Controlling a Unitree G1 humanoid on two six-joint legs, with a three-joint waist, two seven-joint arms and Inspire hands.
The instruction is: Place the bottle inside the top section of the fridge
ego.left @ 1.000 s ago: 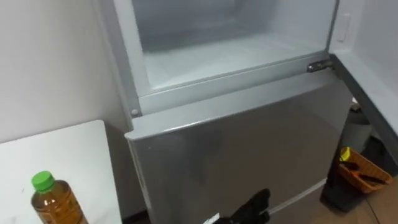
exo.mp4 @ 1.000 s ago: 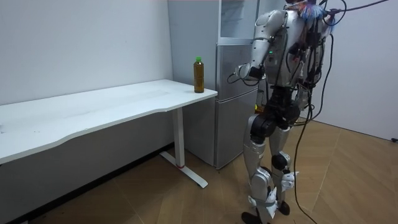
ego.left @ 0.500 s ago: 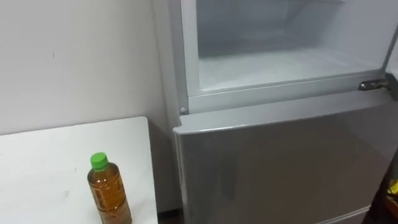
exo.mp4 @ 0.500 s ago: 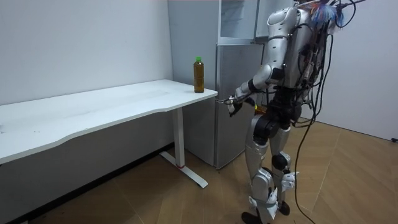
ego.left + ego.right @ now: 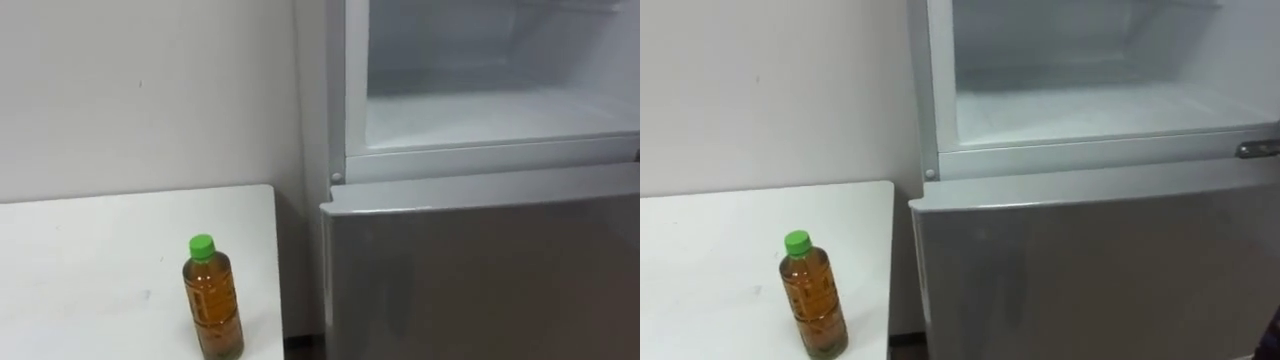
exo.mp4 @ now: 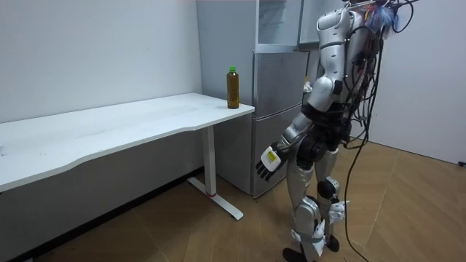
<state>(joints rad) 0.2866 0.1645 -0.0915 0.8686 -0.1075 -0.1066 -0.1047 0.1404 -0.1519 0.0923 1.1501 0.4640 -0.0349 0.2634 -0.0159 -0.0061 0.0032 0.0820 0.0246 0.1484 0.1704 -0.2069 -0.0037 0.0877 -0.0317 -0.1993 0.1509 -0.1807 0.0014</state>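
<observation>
A bottle (image 5: 213, 300) of amber drink with a green cap stands upright near the right corner of the white table (image 5: 90, 260), close to the fridge. The room view has the same bottle (image 6: 232, 88) on the table's end. The fridge's upper compartment (image 5: 490, 110) is open and its white shelf is bare. Below it, the grey lower door (image 5: 480, 270) is closed. I stand facing the fridge with the table to my left. My left hand (image 6: 267, 161) hangs low beside my thigh, fingers relaxed, holding nothing.
The white wall (image 5: 140, 90) runs behind the table. The long table (image 6: 116, 125) stretches away to the room view's left, on a wooden floor (image 6: 408, 211). The opened upper fridge door (image 6: 312, 18) stands by my head.
My left arm has dropped from in front of the lower fridge door to beside my thigh. The eye view has swung left, a shift of the camera; the bottle has stayed put.
</observation>
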